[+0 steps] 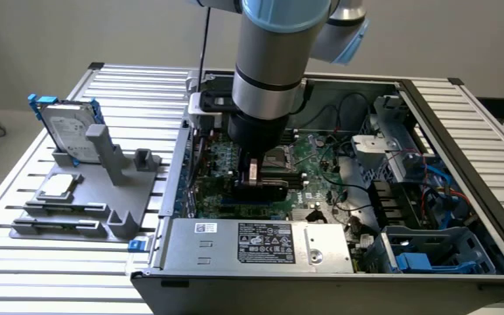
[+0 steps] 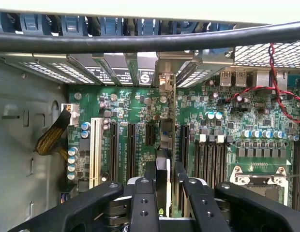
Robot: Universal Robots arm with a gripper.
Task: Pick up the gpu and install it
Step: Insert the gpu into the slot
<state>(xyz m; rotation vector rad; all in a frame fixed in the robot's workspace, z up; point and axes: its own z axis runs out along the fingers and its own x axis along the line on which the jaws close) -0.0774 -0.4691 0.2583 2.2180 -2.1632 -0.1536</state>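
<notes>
On the slatted metal table, inside the open computer case, the gripper clamps the gpu, which stands edge-on over the motherboard slots.

It looked like a robotics lab. A robot arm hung over an open computer case on a slatted metal table, with a grey parts fixture beside it.

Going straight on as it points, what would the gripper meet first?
Likely the green motherboard among its black expansion slots, through the thin green-and-black gpu card the gripper holds; depth unclear.
</notes>
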